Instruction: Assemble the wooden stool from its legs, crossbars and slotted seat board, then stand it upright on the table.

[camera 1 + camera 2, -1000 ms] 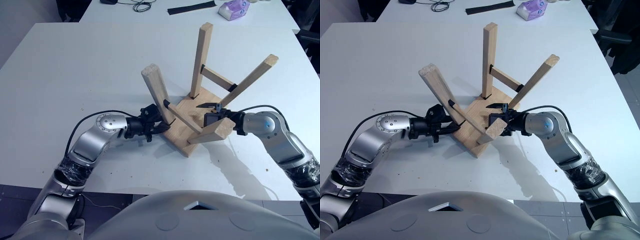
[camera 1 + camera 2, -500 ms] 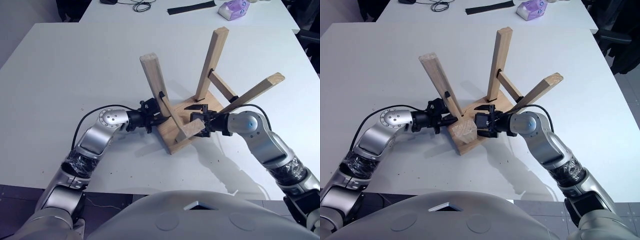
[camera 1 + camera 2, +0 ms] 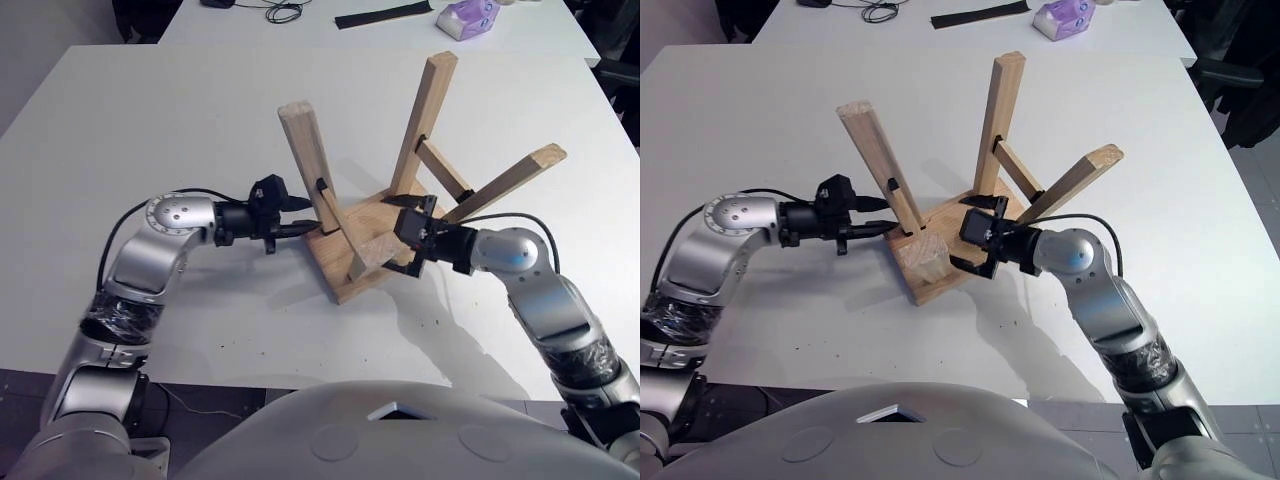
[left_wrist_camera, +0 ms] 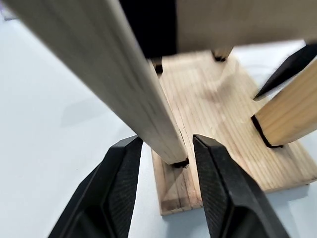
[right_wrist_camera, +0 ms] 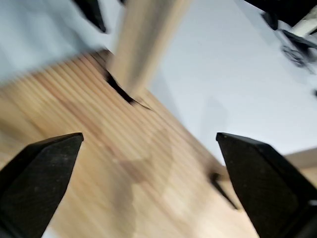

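Note:
The wooden stool lies upside down on the white table, its slotted seat board (image 3: 335, 268) flat and its legs (image 3: 422, 120) pointing up and outward, joined by crossbars (image 3: 443, 170). My left gripper (image 3: 300, 228) is at the stool's left side, open, its fingers (image 4: 119, 183) straddling the base of the near-left leg (image 4: 114, 74) where it meets the seat board (image 4: 223, 99). My right gripper (image 3: 400, 235) is at the right side, open wide just above the seat board (image 5: 99, 163), facing a leg's base (image 5: 143, 44).
The stool sits near the middle of the white table (image 3: 150, 130), with bare surface to the left and right. On the table behind lie a purple pouch (image 3: 468, 15), a black strip (image 3: 383, 16) and cables (image 3: 285, 10).
The stool swung round and settled with its seat board flat. My left gripper has drawn back to the left along the table, and the right gripper has shifted slightly left.

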`<state>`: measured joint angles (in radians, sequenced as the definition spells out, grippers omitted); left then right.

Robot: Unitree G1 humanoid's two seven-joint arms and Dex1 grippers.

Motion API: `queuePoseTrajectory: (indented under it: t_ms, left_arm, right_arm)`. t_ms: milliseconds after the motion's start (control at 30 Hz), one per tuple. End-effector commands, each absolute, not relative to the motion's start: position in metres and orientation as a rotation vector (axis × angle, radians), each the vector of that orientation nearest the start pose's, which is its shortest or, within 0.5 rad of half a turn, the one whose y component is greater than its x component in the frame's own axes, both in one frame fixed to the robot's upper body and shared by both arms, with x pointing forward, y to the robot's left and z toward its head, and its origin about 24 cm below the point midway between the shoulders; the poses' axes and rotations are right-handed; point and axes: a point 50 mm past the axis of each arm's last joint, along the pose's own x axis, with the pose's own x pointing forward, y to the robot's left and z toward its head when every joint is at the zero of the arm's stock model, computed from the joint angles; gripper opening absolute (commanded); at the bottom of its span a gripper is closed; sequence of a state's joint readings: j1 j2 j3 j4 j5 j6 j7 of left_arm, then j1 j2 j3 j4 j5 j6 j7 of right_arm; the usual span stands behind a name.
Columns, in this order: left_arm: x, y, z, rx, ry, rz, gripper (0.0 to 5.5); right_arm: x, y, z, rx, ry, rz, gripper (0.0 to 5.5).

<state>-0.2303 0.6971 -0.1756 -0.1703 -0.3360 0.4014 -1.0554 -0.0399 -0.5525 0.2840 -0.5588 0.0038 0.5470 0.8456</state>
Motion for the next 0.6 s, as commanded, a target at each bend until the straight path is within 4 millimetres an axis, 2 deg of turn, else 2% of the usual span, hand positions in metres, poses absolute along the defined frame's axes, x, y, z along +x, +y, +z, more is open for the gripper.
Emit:
queuePoseTrajectory:
  t_ms: [33,133,233,267,367,467,600]
  left_arm:
    - [0.241,0.191,0.109,0.333,0.360,-1.240,1.85]
    - [0.225,0.196,0.099,0.337,0.413,-1.244,1.85]
    - [0.220,0.199,0.092,0.331,0.433,-1.209,1.85]
    - [0.220,0.200,0.091,0.326,0.439,-1.190,1.85]
    - [0.220,0.208,0.086,0.328,0.476,-1.160,1.41]
    - [0.211,0.216,0.080,0.366,0.539,-1.181,0.91]
    - [0.196,0.218,0.070,0.425,0.618,-1.242,0.91]
  right_arm:
    - [0.184,-0.151,0.108,-0.313,0.338,1.159,4.93]
    - [0.174,-0.187,0.104,-0.281,0.474,1.149,4.93]
    - [0.169,-0.223,0.100,-0.239,0.578,1.100,4.51]
    - [0.168,-0.231,0.098,-0.224,0.603,1.090,4.33]
    - [0.165,-0.249,0.086,-0.218,0.673,1.064,3.84]
    - [0.178,-0.272,0.073,-0.307,0.692,0.915,3.35]
    - [0.199,-0.303,0.060,-0.460,0.686,0.715,3.35]
